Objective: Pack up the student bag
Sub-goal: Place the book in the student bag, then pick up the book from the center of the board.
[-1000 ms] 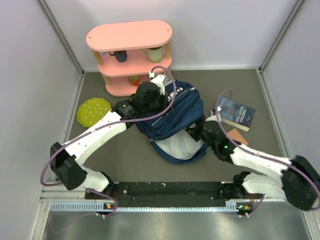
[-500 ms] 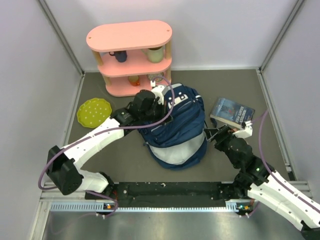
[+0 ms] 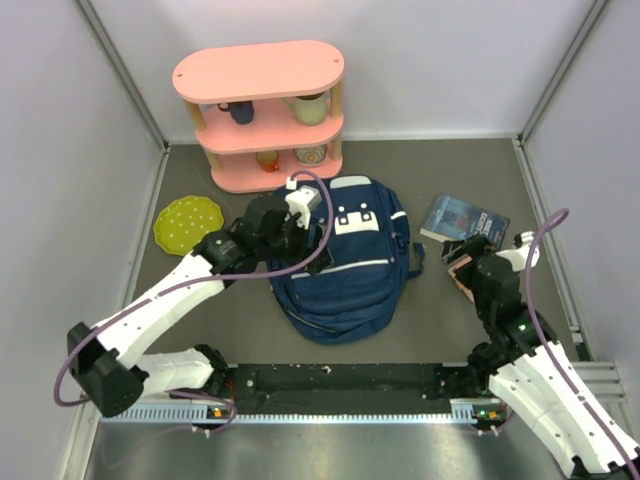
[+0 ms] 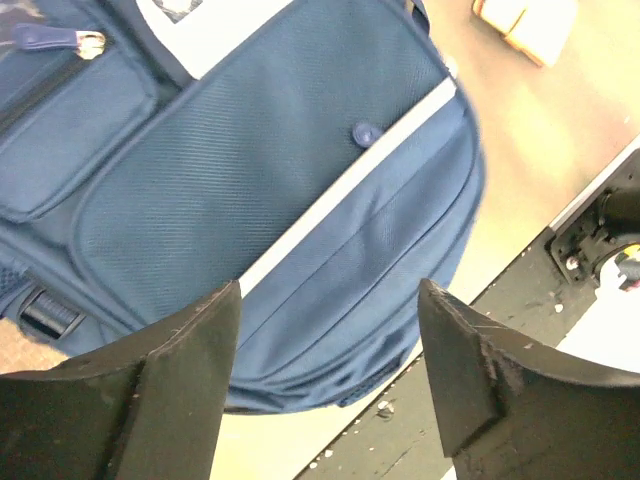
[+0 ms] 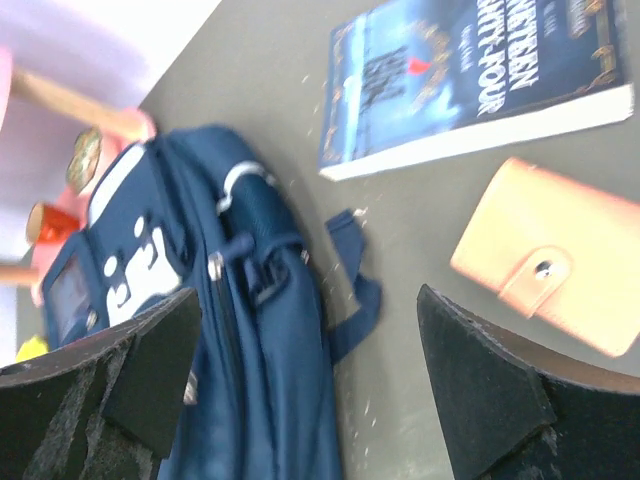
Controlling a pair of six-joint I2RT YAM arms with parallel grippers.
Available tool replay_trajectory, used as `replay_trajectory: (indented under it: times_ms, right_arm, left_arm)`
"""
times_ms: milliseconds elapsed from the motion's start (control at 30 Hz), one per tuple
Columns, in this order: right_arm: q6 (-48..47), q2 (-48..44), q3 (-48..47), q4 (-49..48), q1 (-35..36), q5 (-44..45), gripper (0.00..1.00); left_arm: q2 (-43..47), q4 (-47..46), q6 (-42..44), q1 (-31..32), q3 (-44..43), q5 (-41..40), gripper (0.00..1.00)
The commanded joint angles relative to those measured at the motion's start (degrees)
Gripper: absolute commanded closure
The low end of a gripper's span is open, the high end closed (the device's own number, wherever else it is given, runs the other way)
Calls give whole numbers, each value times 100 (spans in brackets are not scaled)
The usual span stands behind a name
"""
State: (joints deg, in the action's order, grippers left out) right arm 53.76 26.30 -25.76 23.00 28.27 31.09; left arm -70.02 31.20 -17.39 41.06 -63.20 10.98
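The student bag (image 3: 345, 265) lies flat, front pockets up, in the middle of the tabletop (image 3: 470, 170); we judge this keeps its zips reachable from above. Our left claw (image 4: 328, 300) hangs over its front panel, spread wide and empty. Our right claw (image 5: 308, 295), also wide and empty, hovers by the book (image 5: 480, 75) and pink wallet (image 5: 545, 255), probably the next items to pack. The cropped cover reads "NETEEN" and "TY-FOUR".
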Motion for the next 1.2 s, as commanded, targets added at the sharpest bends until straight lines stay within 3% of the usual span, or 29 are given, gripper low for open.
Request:
replay_trajectory:
  times_ms: [0, 267, 333, 400, 667, 867, 1167]
  right_arm:
    - [-594, 401, -508, -50, -1050, -1285, 13]
    - [-999, 1596, -992, -112, -2263, -2766, 8]
    - [-1016, 1860, -1133, -121, -2772, -2994, 6]
    - [-1008, 2184, -1273, -138, -3499, -3431, 5]
    - [-1052, 3441, -1634, -507, -4927, -3873, 3]
    - [-980, 4382, -1774, -1165, -5516, -4453, 6]
    - [-1658, 4813, -2056, -1334, -5560, -3918, 6]
  left_arm:
    - [778, 106, 78, -54, 106, -281, 22]
    - [1148, -18, -133, -63, 194, -1036, 12]
    - [1148, -70, -212, -72, 194, -1045, 4]
    - [1140, -158, -265, -72, 203, -1054, 2]
    - [973, -825, -379, -72, 291, -756, 1]
    - [-405, -1606, -318, -63, -912, 280, 1]
    - [-3375, -2267, -642, -54, -3381, 1529, 1]
